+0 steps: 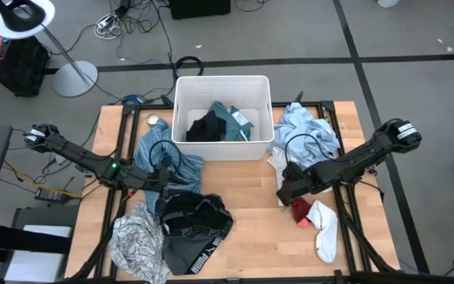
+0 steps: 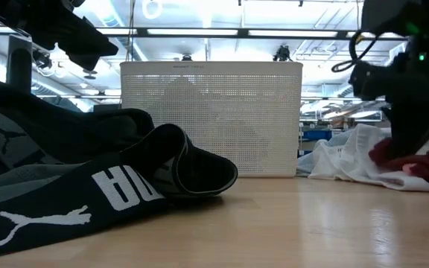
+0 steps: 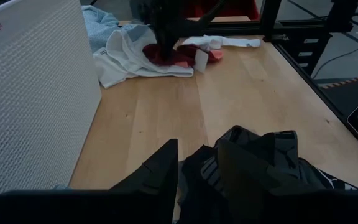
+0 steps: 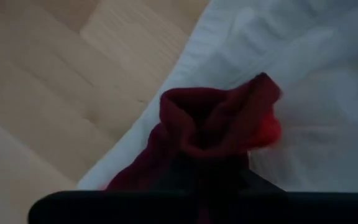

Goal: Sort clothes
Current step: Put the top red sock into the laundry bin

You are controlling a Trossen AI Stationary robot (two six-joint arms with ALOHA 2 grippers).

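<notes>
A red sock lies at the table's right on white cloth, beside a white sock. My right gripper is down on it and shut. Black Puma shorts lie front left, with grey shorts and a patterned top beside them. My left gripper is part open above the black shorts' far edge, next to a teal shirt. Light-blue shirts lie at the far right. Dark and teal garments lie in the white tub. My left gripper is above the black shorts' far edge, coming slanted from the table's left. Its fingers are clear of the cloth and hold nothing. The shorts lie on the table. My right gripper pinches a bunched fold of the red sock between its two fingers, coming from above and the table's right. The sock's cloth stands up in a gather in front of the fingers. The rest of the sock lies on the white cloth.
The tub stands at the table's far middle between the two arms. Bare wood lies between the shorts and the socks. Black frame rails run along the table's right side.
</notes>
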